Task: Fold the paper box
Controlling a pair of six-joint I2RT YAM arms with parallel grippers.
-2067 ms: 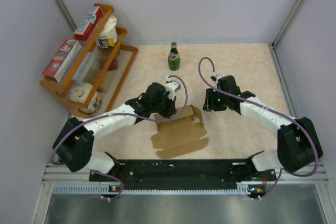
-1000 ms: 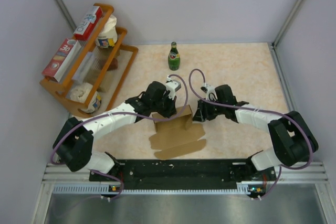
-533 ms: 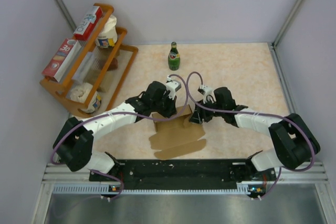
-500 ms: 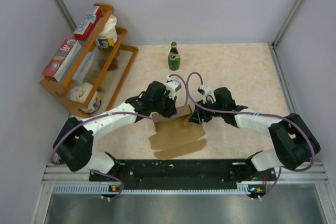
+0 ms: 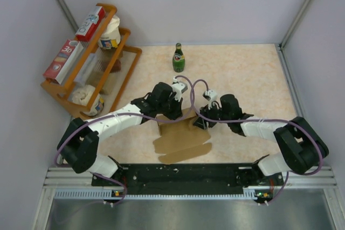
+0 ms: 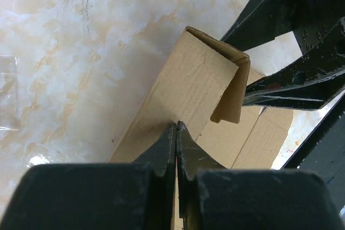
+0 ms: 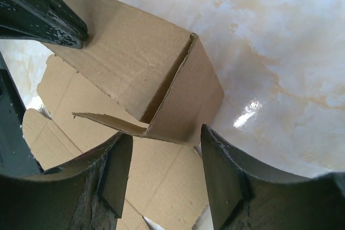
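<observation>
Pressed by the tips of the clenched left gripper (image 6: pixel 177 129): the raised back wall of the paper box (image 5: pixel 183 141), otherwise flat on the table (image 5: pixel 248 74) near the arm bases. Straddled by the released right gripper (image 7: pixel 167 152), fingers parted: the folded flap at that wall's corner.

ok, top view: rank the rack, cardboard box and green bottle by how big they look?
1. wooden rack
2. cardboard box, partly covered, so it looks smaller than it is
3. green bottle, clearly the smallest
</observation>
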